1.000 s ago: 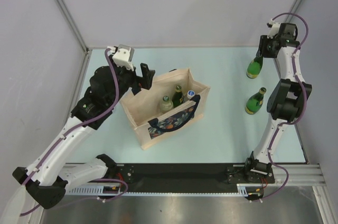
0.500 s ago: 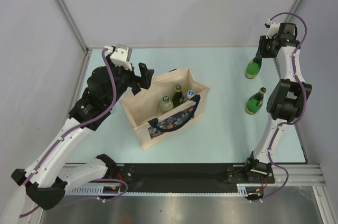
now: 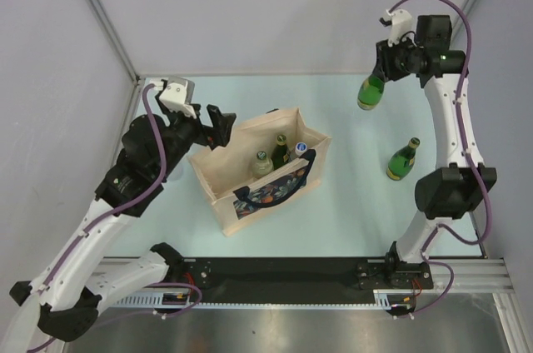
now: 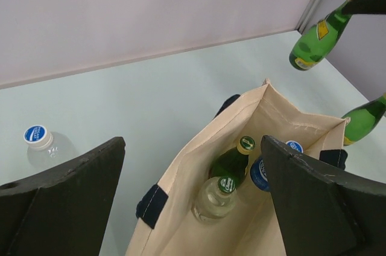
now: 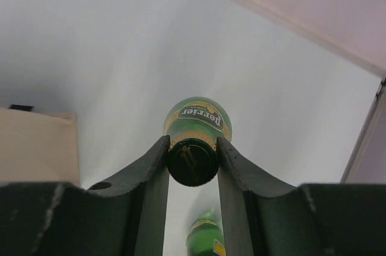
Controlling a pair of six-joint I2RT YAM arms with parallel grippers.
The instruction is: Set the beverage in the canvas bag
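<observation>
The beige canvas bag (image 3: 250, 171) with navy trim stands open at mid-table, with three bottles inside (image 4: 232, 168). My right gripper (image 3: 388, 62) is shut on the neck of a green Perrier bottle (image 3: 371, 92) and holds it in the air at the back right, well clear of the bag. The right wrist view shows its cap between my fingers (image 5: 193, 160). A second green bottle (image 3: 402, 161) stands on the table to the right. My left gripper (image 3: 218, 126) is open and empty, above the bag's back-left rim (image 4: 199, 147).
A clear bottle with a blue-and-white cap (image 4: 37, 138) stands on the table left of the bag. Grey walls enclose the back and both sides. The black rail with both arm bases runs along the near edge (image 3: 283, 274).
My right gripper has lifted the green bottle off the table and carried it left, towards the middle. My left arm has shifted slightly left and towards the front.
</observation>
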